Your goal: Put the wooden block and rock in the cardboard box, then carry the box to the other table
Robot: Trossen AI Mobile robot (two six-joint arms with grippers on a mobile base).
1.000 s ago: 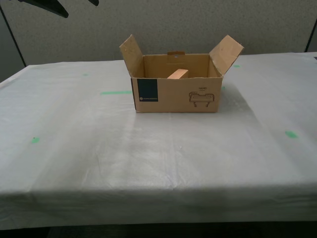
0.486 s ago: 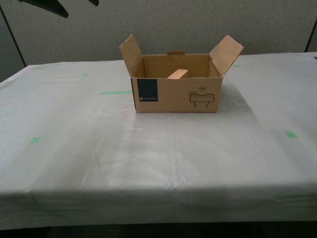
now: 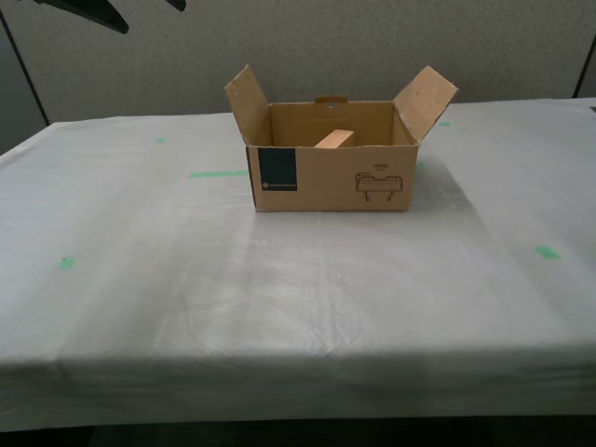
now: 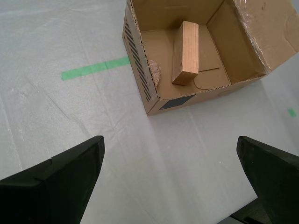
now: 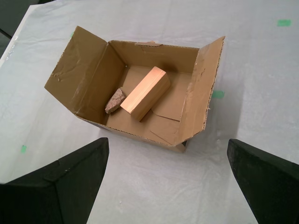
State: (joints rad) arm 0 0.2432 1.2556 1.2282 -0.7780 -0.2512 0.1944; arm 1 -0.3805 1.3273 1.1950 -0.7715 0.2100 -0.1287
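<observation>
The brown corrugated cardboard box (image 3: 328, 158), with its upright flaps, dark blue square label and printed line drawing, stands on the wide tabletop covered in a wrinkled white-grey cloth (image 3: 279, 279) with small green tape marks (image 3: 548, 252). In the exterior view it sits toward the far side, roughly in the middle between that view's left and right.

Inside it lies the light tan rectangular wooden block (image 5: 145, 93), flat on the box floor. The small rough beige-grey rock (image 5: 115, 101) rests just beside the block, against one box wall.

Our first hand (image 5: 168, 182) hangs above the box with its black fingers (image 5: 60, 186) spread wide and nothing between them. Our second hand (image 4: 170, 179) is likewise wide apart and empty, well clear of the box.

We judge the loading step done, since both things are in the box. As this cloth-covered tabletop looks like the destination, the carry also appears done. With both hands off the box, little or nothing seems left.
</observation>
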